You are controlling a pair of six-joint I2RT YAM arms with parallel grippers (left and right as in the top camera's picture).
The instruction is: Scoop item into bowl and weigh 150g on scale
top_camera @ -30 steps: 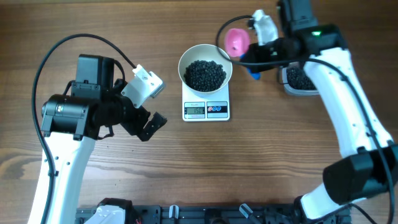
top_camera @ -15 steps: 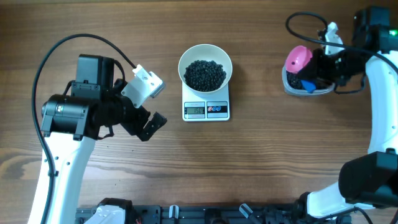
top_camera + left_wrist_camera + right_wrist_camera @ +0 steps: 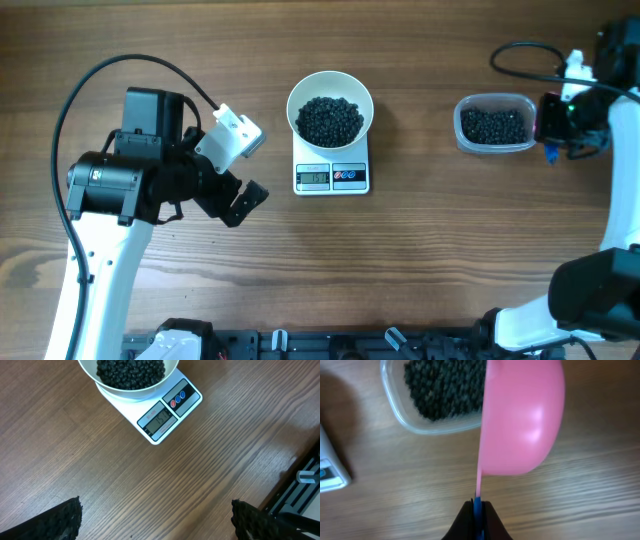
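Item (image 3: 331, 120): black beads heaped in the white bowl (image 3: 297, 100) – more in the clear tub (image 3: 494, 145) off to the right
Left fingers (image 3: 240, 203): spread wide, nothing in them, hovering over bare worktop (image 3: 400, 260) left of the scale (image 3: 331, 178)
Bowl: sitting on top of the scale, mid-worktop
Scale: digits showing, somewhere in the 150s
Tub: right of the scale, well apart from it
Right fingers (image 3: 470, 527): pinched tight on the blue handle of the pink scoop (image 3: 520, 420) – just right of the tub
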